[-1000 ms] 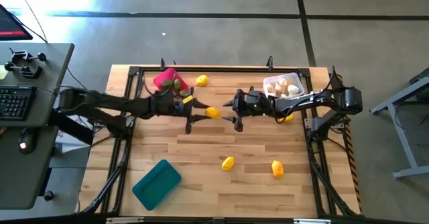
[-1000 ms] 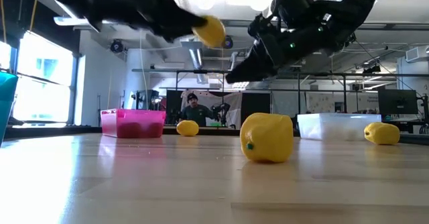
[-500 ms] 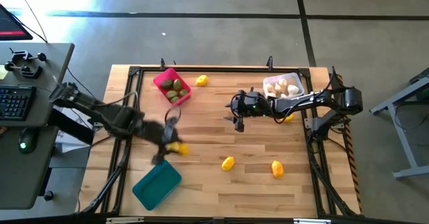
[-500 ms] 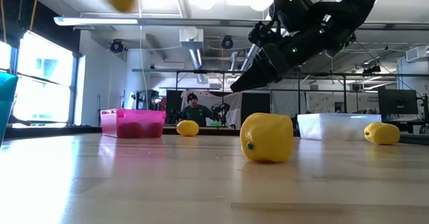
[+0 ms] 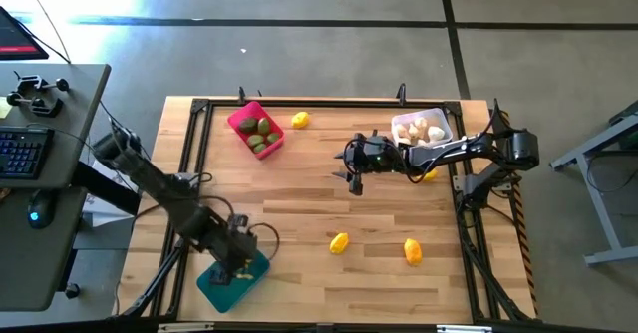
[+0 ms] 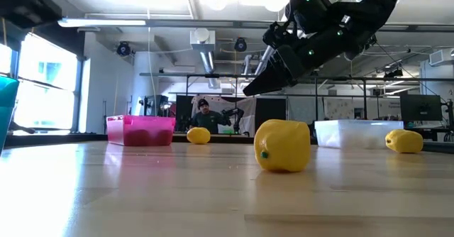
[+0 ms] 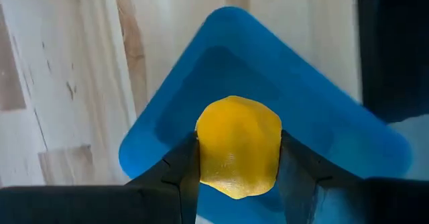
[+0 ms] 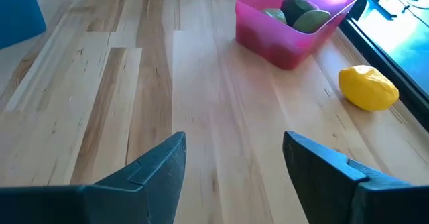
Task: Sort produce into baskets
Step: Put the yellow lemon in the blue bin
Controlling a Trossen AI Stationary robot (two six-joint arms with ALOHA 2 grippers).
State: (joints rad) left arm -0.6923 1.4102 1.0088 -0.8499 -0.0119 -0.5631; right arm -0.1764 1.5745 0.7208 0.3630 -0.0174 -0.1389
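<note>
Four lemons (image 5: 339, 242) (loose) dot wooden table (image 5: 329, 203).

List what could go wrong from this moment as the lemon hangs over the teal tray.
The left pincer holds the yellow toy lemon above the shallow teal plastic tray; released from there, it might bounce or roll over the low rim. Four more yellow lemons lie loose on the wooden table, so a sweeping arm could scatter them.

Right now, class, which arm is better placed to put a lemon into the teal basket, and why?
Left. The left gripper is shut on a lemon directly above the teal basket. The right gripper hangs open and empty mid-table, far from that basket.
</note>
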